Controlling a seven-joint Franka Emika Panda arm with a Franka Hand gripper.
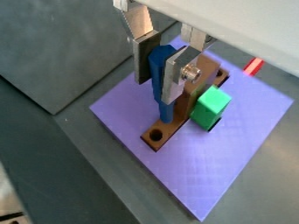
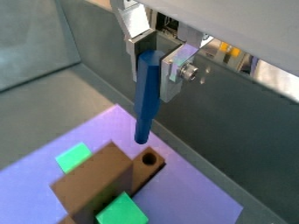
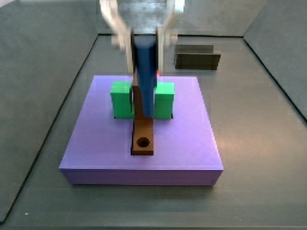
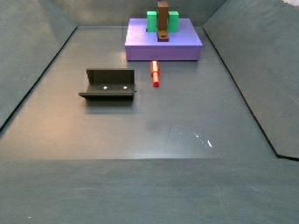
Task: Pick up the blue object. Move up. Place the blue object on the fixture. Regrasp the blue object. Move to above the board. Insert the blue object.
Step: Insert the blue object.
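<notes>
My gripper (image 1: 162,74) is shut on the blue object (image 1: 160,87), a slim blue peg held upright by its upper end; both also show in a wrist view (image 2: 146,96) and a side view (image 3: 145,81). It hangs over the lavender board (image 1: 222,166), with its lower tip above the brown bar (image 1: 176,122) and short of the round hole (image 2: 149,160). The hole is open and unfilled. Two green blocks (image 3: 121,101) (image 3: 164,101) flank the bar. The dark fixture (image 4: 108,85) stands empty on the floor, away from the board (image 4: 176,51).
A red peg (image 4: 156,75) lies on the floor between the board and the fixture; it also shows in a wrist view (image 1: 253,66). Grey walls enclose the floor on all sides.
</notes>
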